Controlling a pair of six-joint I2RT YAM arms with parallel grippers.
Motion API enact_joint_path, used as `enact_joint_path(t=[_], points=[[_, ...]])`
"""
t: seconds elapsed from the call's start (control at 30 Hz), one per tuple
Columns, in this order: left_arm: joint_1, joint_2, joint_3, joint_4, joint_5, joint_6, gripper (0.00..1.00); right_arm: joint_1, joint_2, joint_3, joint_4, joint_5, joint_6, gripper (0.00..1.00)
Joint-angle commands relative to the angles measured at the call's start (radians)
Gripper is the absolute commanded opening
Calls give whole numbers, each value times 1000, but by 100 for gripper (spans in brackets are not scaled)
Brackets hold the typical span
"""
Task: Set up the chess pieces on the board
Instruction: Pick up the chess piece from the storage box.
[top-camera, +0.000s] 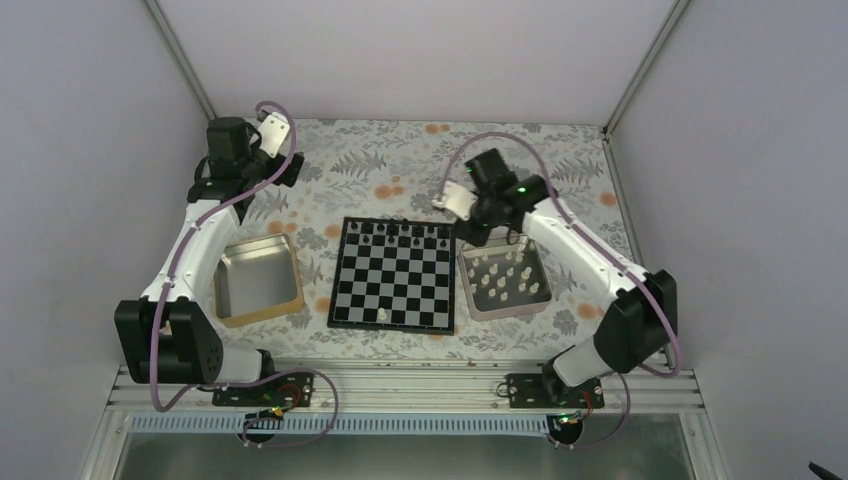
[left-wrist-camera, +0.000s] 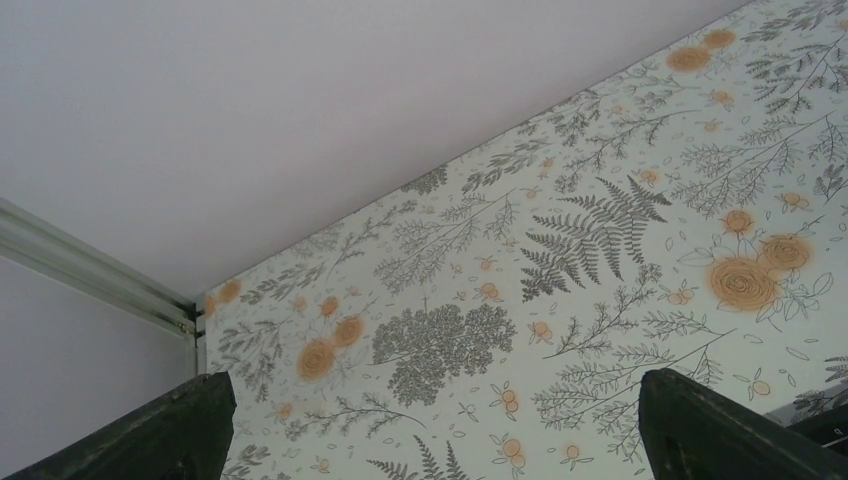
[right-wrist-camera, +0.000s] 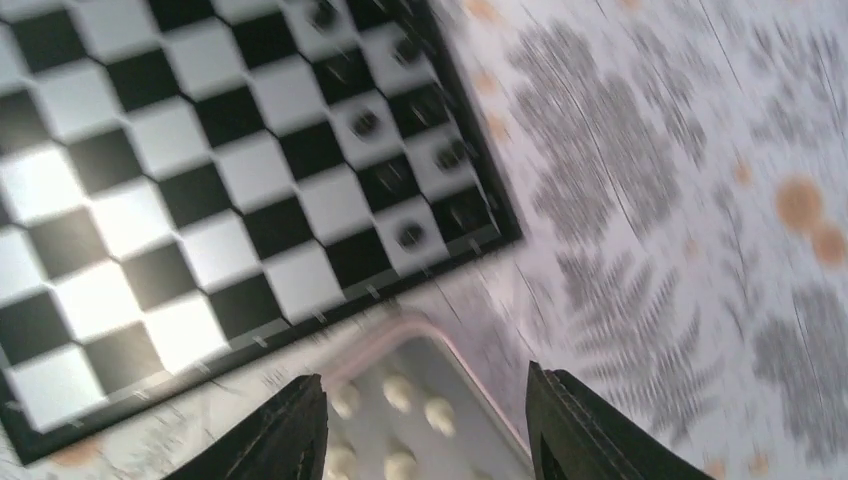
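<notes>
Over the far corner of the metal tray (top-camera: 541, 301), just right of the board (top-camera: 392, 273), the right claw (right-wrist-camera: 422, 385) hangs released, with nothing between its jaws. The white chess pieces (right-wrist-camera: 398, 392) stand upright in that tray directly beneath it. The next pick looks like a short drop, and this arm is far the nearer. One white piece (top-camera: 381, 315) stands on the board's near row. The left claw (left-wrist-camera: 432, 400) is also released and empty, at the far-left corner of the desk (top-camera: 400, 150).

arms (top-camera: 195, 245): white links, black joints | cables (top-camera: 168, 275): lilac, looped outside | green LED (top-camera: 521, 187) near right wrist | fingers (right-wrist-camera: 285, 435): black, tapered | bases (top-camera: 240, 395): black plates
</notes>
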Motion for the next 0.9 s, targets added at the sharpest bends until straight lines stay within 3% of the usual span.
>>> enact_joint_path(t=[0.0,0.33,0.87], points=[[-5,-26,13,-1,12,-6,100,-113,-60,-127,12,24,-32,52],[-6,-33,22,-12,28,-6,100,-167,-39,-327,136,63,-23,51],[-6,-26,10,-2,-11,4,100,-276,22,-344,134,72,-62,47]])
